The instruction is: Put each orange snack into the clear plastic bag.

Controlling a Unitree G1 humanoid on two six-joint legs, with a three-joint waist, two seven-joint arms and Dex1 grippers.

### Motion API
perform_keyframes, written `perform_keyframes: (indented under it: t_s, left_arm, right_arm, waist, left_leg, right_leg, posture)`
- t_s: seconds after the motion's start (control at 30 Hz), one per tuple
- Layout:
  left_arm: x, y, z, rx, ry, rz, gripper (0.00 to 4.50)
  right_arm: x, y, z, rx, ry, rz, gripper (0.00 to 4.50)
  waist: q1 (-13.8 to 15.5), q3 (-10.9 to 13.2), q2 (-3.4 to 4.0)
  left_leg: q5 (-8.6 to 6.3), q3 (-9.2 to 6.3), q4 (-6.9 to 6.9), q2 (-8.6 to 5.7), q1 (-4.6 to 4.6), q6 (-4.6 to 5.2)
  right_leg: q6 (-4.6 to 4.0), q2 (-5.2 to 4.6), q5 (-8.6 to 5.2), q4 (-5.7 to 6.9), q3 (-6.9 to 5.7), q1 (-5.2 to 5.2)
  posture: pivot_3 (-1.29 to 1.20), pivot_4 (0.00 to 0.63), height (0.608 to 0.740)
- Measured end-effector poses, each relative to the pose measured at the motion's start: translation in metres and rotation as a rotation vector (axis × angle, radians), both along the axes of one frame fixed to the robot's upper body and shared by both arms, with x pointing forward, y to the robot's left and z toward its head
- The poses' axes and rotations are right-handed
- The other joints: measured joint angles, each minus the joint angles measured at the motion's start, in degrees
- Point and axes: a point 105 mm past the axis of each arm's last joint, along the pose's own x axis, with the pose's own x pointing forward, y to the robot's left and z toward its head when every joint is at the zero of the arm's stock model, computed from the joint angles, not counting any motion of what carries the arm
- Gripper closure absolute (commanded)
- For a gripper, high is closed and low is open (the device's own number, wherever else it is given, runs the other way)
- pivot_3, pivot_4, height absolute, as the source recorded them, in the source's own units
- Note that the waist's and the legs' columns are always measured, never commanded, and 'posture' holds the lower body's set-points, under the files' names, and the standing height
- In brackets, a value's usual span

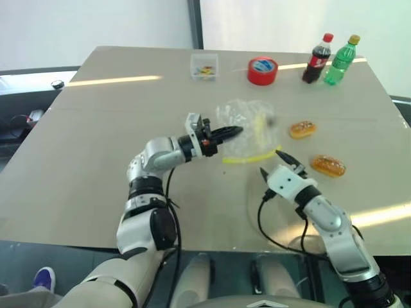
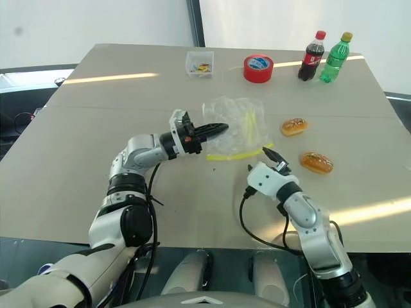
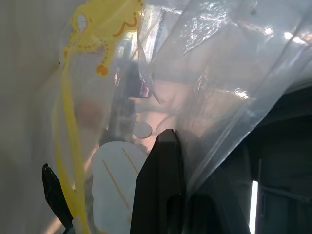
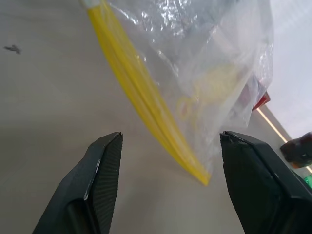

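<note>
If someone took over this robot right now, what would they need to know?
Left gripper: shut on the bag, holding it up off the table.
Right gripper: open, holding nothing, near the bag's yellow seal strip.
Both snacks lie on the table to the right of the bag.
Done: bag gripped.
Left: put both snacks into the bag.
</note>
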Motion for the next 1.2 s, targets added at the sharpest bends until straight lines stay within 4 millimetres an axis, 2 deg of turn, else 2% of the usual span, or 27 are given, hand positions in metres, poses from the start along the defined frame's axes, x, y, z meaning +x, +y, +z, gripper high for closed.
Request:
perform_keyframes:
  t_s: [0.17,0.33,0.47,0.53,0.57,0.77,1.0,1.2]
  left_arm:
    - [0.003,0.0,0.002,-0.004,0.025,-0.027,4.45]
    - [0.003,-0.002,0.002,0.004,0.032,-0.039,4.45]
    - [0.003,-0.002,0.003,0.004,0.031,-0.039,4.45]
    - [0.003,-0.002,0.003,0.007,0.029,-0.035,4.5]
    - [0.004,-0.002,0.003,0.006,0.031,-0.031,4.5]
    - [0.007,-0.002,0.006,0.006,0.033,0.002,4.5]
    - [0.01,0.001,0.004,0.018,0.038,0.042,4.5]
    - [0.01,0.006,-0.002,0.012,0.058,0.073,4.5]
  right_arm:
    - [0.032,0.007,-0.017,0.017,-0.024,-0.134,1.27]
    - [0.054,0.015,-0.01,0.085,-0.115,-0.239,1.27]
    - [0.064,0.006,0.001,0.163,-0.178,-0.342,1.27]
    - [0.065,-0.003,0.003,0.18,-0.198,-0.374,1.86]
    - [0.065,-0.007,0.004,0.184,-0.208,-0.385,1.86]
    - [0.06,-0.024,0.011,0.166,-0.26,-0.386,4.43]
    - [0.048,-0.031,0.03,0.068,-0.322,-0.298,4.43]
    - [0.043,-0.034,0.037,-0.001,-0.338,-0.245,4.43]
  waist:
    - [-0.1,0.0,0.0]
    - [-0.1,0.0,0.0]
    - [-0.1,0.0,0.0]
    - [-0.2,0.0,0.0]
    - [-0.2,0.0,0.0]
    - [-0.2,0.0,0.0]
    - [-0.2,0.0,0.0]
    - [-0.2,0.0,0.01]
  left_leg:
    - [0.01,0.0,-0.05,0.01,-0.02,-0.01]
    - [0.02,0.02,-0.06,0.01,-0.08,-0.02]
    - [0.02,0.02,-0.06,0.01,-0.09,-0.01]
    - [0.01,0.03,-0.06,-0.01,-0.1,-0.01]
    - [0.01,0.03,-0.06,-0.01,-0.1,-0.01]
    - [0.02,0.06,-0.05,-0.02,-0.09,0.0]
    - [0.02,0.1,-0.05,-0.02,-0.09,0.0]
    - [0.03,0.12,-0.03,-0.02,-0.07,0.01]
  right_leg:
    - [-0.01,0.01,0.01,0.01,0.0,-0.06]
    - [-0.02,-0.03,0.01,0.01,0.03,-0.13]
    - [-0.02,-0.04,0.01,0.02,0.03,-0.16]
    - [-0.02,-0.04,0.01,0.01,0.04,-0.16]
    - [-0.02,-0.04,0.01,0.01,0.04,-0.16]
    - [-0.02,-0.04,0.01,0.07,0.07,-0.17]
    - [-0.02,-0.03,0.01,0.1,0.09,-0.18]
    - [-0.02,-0.03,0.01,0.14,0.11,-0.18]
  posture:
    - [0.0,0.15,0.74]
    - [0.0,0.15,0.74]
    - [0.0,0.15,0.74]
    - [0.0,0.15,0.74]
    - [0.0,0.15,0.74]
    - [0.0,0.15,0.74]
    - [0.0,0.15,0.74]
    - [0.0,0.15,0.74]
